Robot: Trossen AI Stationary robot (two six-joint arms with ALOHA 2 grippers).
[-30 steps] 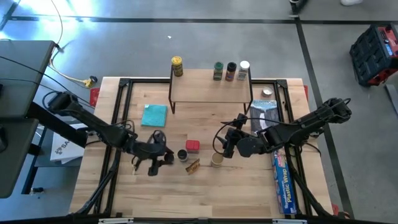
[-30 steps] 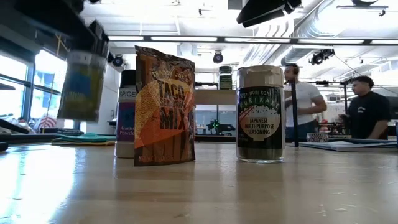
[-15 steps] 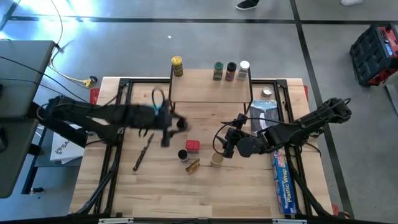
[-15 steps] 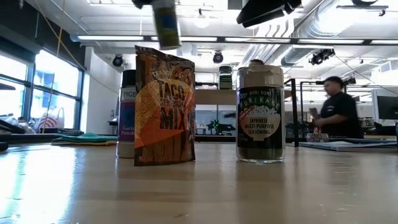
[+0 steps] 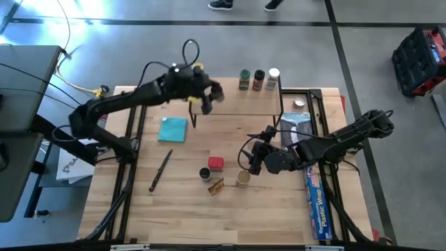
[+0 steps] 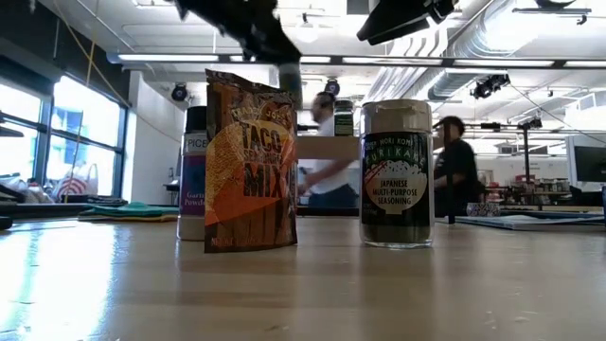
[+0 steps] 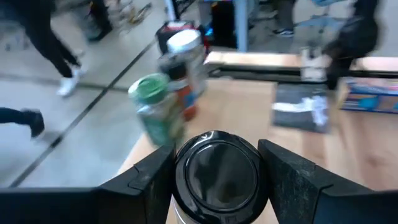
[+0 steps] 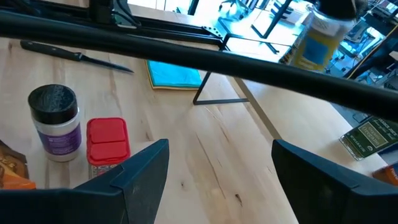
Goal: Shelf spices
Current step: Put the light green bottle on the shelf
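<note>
My left gripper [image 5: 206, 99] hangs over the left end of the shelf [image 5: 240, 104], shut on a jar with a black lid [image 7: 216, 175] and a yellow-blue label [image 8: 316, 34]. Jars with green [image 5: 244, 79], dark [image 5: 259, 79] and white [image 5: 273, 77] lids stand at the shelf's far right; a yellow-lidded one [image 5: 198, 69] stands at its far left. On the table rest a red box [image 5: 215, 163], a black-lidded jar [image 5: 205, 173], the packet [image 5: 216, 185] and a tan-lidded jar [image 5: 242, 178]. My right gripper [image 5: 252, 159] hovers open just right of them. My left gripper pinches the jar at its top, one finger [image 7: 146, 186] on each side of the black lid [image 7: 216, 155]. The fingers slant down over it. The jar is lifted clear above the shelf and hangs slightly tilted below the fingers [image 8: 314, 37].
A teal cloth [image 5: 173, 129] and a knife [image 5: 160, 169] lie on the table's left half. A long blue wrap box [image 5: 315, 202] and a dark packet [image 5: 296, 127] lie along the right side. People move about in the room beyond the table.
My left gripper has carried the jar up from the near-left part of the table, by the knife, and swung it toward the far edge to the shelf's left end. The knife stays on the table. My right arm has kept still.
</note>
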